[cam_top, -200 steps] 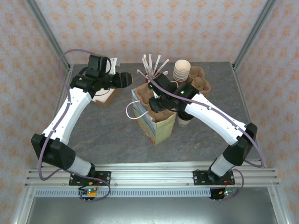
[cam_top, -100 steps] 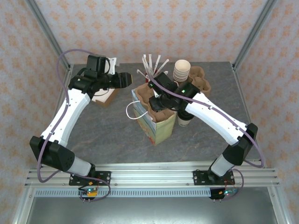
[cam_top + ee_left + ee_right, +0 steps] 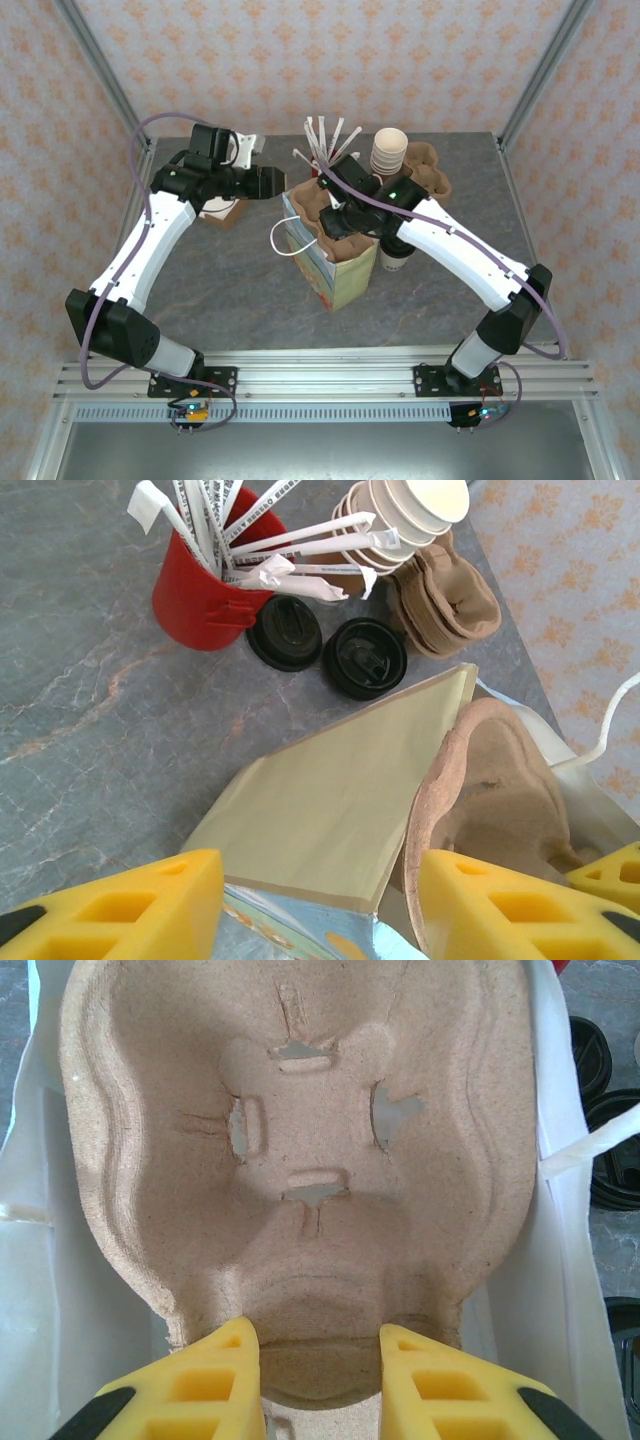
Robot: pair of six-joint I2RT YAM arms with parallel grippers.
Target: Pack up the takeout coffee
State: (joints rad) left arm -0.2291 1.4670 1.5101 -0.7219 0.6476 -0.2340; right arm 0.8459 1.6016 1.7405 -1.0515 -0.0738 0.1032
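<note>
A printed paper bag (image 3: 330,262) stands open at mid-table. A brown pulp cup carrier (image 3: 300,1140) sits in its mouth, and my right gripper (image 3: 320,1360) is shut on the carrier's narrow middle. In the top view that gripper (image 3: 335,222) hangs over the bag. My left gripper (image 3: 278,182) is at the bag's far left corner, open. In the left wrist view the bag's rim (image 3: 340,800) lies between its yellow fingers (image 3: 130,910) without touching them. The takeout coffee (image 3: 394,260) stands right of the bag, mostly hidden under my right forearm.
Behind the bag stand a red cup of white straws (image 3: 200,600), a stack of lidless cream cups (image 3: 388,152) and spare pulp carriers (image 3: 432,176). Two loose black lids (image 3: 285,632) lie by the red cup. A small cardboard box (image 3: 225,208) sits at the left.
My left gripper has moved right, up to the bag's corner, and its fingers have narrowed a little. The right arm and the carrier have stayed put.
</note>
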